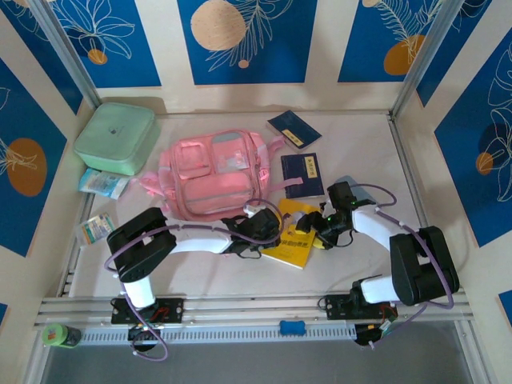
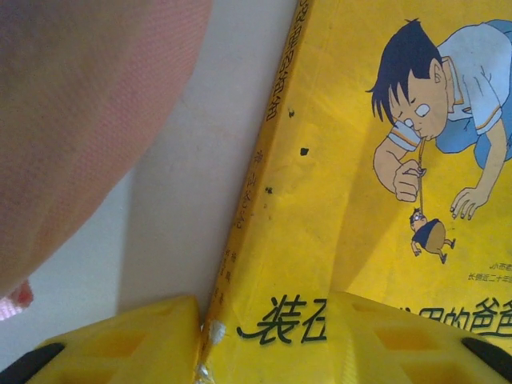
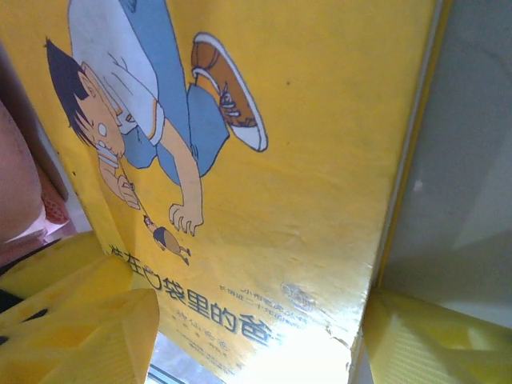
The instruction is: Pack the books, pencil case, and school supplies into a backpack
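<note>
- Mint-green box (image 1: pixel 116 138): rounded square, lid on, far-L corner of table (image 1: pixel 364 140).
- Pale blue packet (image 1: pixel 104 183): just in front of box, touching or nearly so.
- Small printed packet (image 1: pixel 96 229): nearer along L edge, apart from blue one.
- Green round obj (image 1: pixel 60 334): near-L corner by front rail, can't tell what it is.
- Small blue piece (image 1: pixel 293 327): on front rail, approx. mid.
- Wall panels (image 1: pixel 240 40): blue w/ white leaf outlines & orange discs.

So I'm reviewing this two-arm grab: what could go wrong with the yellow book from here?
Both the left claw and right claw straddle edges of the thin yellow book; uneven pulling could bend or drop it. The backpack lies right beside the spine, so the left claw might snag its fabric.
</note>
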Available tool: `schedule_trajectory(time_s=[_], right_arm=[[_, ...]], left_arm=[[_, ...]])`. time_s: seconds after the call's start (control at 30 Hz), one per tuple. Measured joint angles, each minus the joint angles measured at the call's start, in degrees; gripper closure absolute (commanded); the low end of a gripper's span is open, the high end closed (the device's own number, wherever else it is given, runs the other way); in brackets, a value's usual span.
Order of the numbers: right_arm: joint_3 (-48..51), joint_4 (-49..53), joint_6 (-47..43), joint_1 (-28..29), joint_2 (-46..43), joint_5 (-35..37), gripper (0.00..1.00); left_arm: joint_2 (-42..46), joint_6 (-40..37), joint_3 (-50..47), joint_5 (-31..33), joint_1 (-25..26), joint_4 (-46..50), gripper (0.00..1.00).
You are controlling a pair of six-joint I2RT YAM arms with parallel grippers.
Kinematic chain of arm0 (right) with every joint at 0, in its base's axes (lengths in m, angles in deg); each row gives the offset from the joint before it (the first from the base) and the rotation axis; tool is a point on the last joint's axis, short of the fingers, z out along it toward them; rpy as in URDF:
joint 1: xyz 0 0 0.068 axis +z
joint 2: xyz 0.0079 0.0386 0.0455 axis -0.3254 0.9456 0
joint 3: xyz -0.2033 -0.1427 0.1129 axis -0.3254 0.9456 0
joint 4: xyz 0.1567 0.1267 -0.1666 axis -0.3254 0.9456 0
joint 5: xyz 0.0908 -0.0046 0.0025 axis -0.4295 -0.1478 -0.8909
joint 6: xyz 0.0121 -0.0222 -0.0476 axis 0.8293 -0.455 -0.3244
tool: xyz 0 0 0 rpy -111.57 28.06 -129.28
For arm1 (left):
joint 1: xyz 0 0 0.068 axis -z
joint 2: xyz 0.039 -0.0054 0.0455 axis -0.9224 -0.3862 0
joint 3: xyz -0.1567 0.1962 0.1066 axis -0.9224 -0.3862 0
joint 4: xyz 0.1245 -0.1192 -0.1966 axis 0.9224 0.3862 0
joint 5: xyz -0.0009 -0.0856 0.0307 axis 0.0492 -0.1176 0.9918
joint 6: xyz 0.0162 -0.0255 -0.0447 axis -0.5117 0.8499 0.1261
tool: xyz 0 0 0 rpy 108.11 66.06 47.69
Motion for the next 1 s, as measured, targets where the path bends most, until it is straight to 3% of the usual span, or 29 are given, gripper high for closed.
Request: schedule_trajectory(time_s=[0.1, 0.27, 1.0], right_arm=[[0.0, 0.7, -0.3, 0.1, -1.7, 0.2, 0.34], [-0.6, 2.6, -1.8, 0.1, -5.7, -0.2, 0.43], [-1.9, 5.4, -7.2, -4.2, -7.1, -6.6, 0.94]], left_arm=[[0.0, -0.5, 0.3, 0.0, 0.0, 0.6, 0.56], [-0.1, -0.9, 0.5, 0.0, 0.0, 1.0, 0.56], [-0.3, -1.1, 1.1, 0.0, 0.0, 1.9, 0.55]])
